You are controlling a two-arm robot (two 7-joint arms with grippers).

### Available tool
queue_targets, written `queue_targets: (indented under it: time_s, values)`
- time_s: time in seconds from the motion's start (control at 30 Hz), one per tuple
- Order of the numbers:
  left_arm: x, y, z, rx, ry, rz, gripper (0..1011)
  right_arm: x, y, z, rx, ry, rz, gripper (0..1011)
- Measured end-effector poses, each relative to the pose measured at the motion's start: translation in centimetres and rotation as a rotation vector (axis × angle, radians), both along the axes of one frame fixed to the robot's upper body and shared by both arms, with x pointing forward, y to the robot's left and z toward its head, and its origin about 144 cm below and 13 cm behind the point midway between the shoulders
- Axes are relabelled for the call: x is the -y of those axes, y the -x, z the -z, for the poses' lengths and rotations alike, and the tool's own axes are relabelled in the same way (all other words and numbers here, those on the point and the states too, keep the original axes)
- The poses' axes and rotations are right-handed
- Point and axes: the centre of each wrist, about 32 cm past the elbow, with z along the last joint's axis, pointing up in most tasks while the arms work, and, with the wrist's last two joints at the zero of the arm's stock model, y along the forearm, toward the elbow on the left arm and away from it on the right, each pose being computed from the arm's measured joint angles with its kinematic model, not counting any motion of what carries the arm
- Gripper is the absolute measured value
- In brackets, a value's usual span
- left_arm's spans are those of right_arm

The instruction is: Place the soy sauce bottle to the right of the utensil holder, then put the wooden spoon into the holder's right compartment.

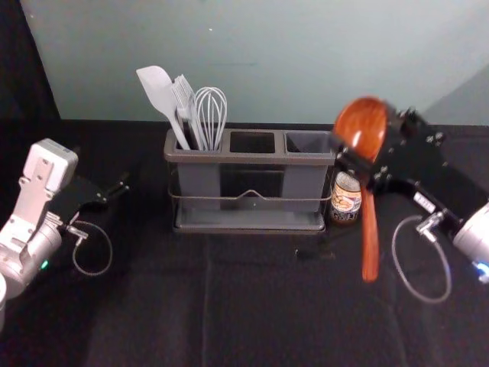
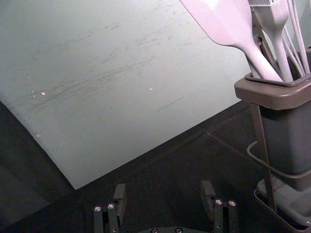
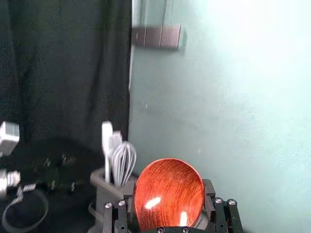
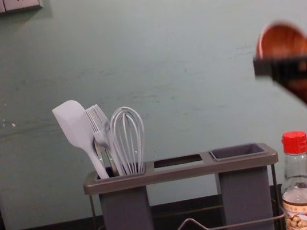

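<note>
My right gripper (image 1: 362, 164) is shut on the wooden spoon (image 1: 370, 237), bowl up and handle down, above the soy sauce bottle (image 1: 346, 200). In the chest view the spoon (image 4: 285, 43) hangs higher than the holder's rim, with the right gripper (image 4: 291, 66) across its bowl. The right wrist view shows the spoon's bowl (image 3: 169, 194) between the fingers of the right gripper (image 3: 167, 208). The red-capped bottle (image 4: 300, 185) stands upright just right of the utensil holder (image 4: 179, 173). Its right compartment (image 4: 239, 151) is empty. My left gripper (image 1: 122, 187) is parked at the left; in its wrist view the left gripper (image 2: 165, 199) stands open.
A spatula (image 4: 74, 127), a brush (image 4: 99, 123) and a whisk (image 4: 128, 136) stand in the holder's left compartment. Behind the black-covered table (image 1: 153, 306) is a pale wall (image 1: 267, 61). A small dark object (image 1: 315, 253) lies in front of the holder.
</note>
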Motion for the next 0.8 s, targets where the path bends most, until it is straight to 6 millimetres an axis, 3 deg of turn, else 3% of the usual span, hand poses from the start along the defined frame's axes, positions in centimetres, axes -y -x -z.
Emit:
queue_targets:
  time_s: [0.37,0.8]
  values:
    - [0.0,0.0,0.0,0.0,0.0,0.0,1005,0.6,-0.8,0.5,0.225,-0.036,0.024,842]
    - [0.0,0.0,0.0,0.0,0.0,0.0,1005,0.0,-6.2,0.9,0.379,-0.073,0.004,842]
